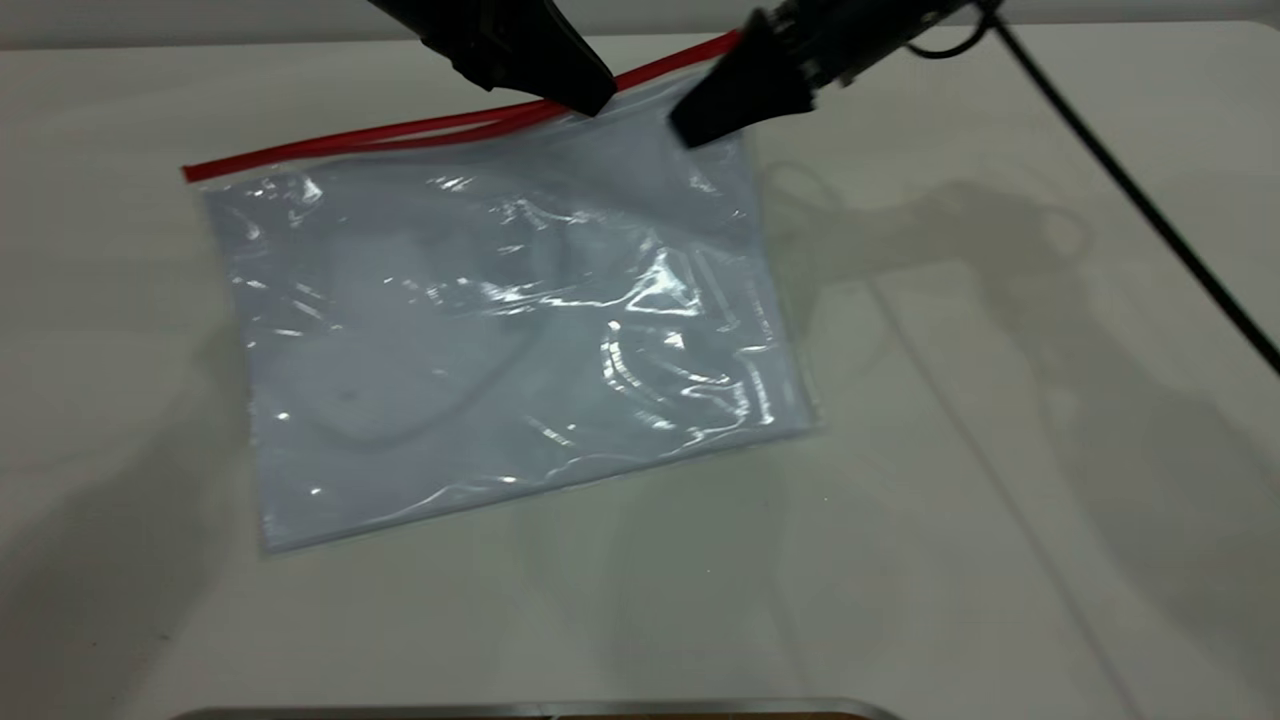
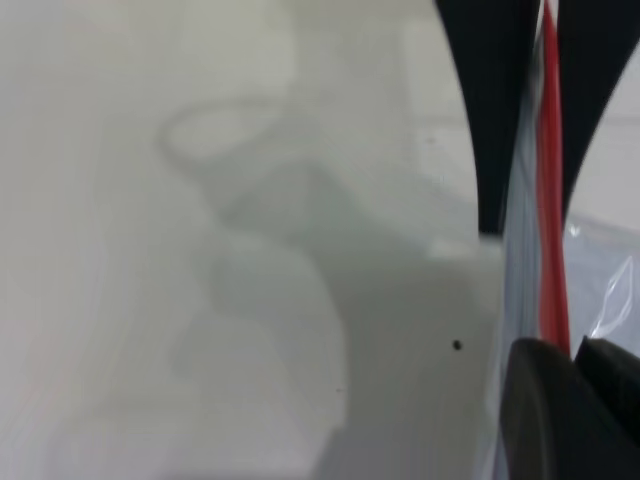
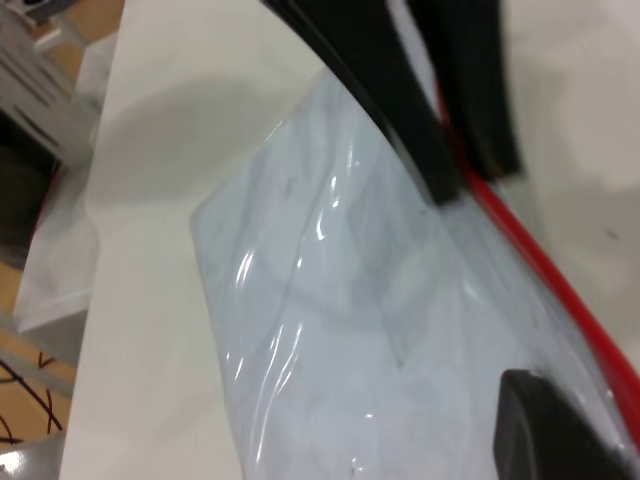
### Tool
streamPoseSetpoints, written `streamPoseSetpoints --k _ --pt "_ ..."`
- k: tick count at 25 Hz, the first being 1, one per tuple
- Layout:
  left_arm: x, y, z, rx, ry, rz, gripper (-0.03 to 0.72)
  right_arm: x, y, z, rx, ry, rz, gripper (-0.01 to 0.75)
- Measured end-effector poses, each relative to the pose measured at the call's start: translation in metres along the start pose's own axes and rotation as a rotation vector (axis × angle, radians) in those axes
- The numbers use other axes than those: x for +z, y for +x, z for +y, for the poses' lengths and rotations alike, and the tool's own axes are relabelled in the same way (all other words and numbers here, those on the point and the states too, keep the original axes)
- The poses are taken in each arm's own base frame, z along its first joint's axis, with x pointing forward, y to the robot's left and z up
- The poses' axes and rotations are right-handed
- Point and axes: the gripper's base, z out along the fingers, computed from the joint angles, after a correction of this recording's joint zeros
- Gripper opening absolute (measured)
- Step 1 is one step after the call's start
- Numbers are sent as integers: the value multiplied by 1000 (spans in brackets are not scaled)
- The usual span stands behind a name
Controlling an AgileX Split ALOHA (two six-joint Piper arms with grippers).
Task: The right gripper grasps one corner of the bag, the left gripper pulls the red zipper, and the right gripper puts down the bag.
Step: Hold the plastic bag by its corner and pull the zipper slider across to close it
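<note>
The bag is held up over the table by its far edge w/ the red zipper. The right gripper is at the corner of the bag; the wrist view shows its fingers straddling the red strip, apparently pinching it. The left gripper sits on the zipper just beside it; it's clamped. Risks, as a guess: the two grippers are v. close, so they could bump; if the left has missed the tiny slider, it'd drag the plastic, not open it; a weak corner hold would let the bag slide.
</note>
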Motion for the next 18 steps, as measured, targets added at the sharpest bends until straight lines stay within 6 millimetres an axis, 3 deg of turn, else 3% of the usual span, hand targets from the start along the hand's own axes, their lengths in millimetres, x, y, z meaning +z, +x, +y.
streamPoseSetpoints --k 13,18 --pt "-9 9 13 -46 -68 6 46 -82 40 -40 212 185 -73 33" --pt "-17 16 19 -94 -86 5 46 -104 52 -49 273 258 -85 33"
